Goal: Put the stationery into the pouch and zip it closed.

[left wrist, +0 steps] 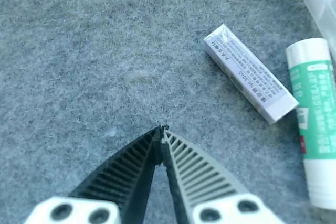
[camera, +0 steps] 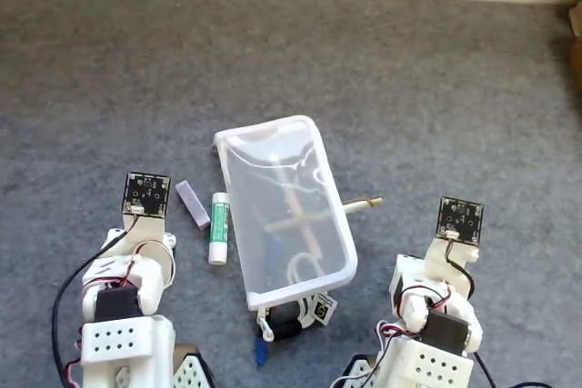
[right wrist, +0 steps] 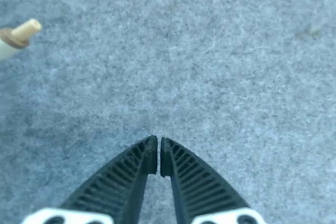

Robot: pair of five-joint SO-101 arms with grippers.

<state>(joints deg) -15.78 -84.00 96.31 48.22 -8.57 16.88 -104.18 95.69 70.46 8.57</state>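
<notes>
Pouch lies on the surface, long axis running away from the arms. Left claw, tips together, sits left of the pouch, nearest the glue stick and smaller eraser lying alongside that edge. Right claw, likewise together, sits right of it.

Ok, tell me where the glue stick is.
In the high view the glue stick lies flat between the small purple box and the pouch, on the left arm side.
</notes>
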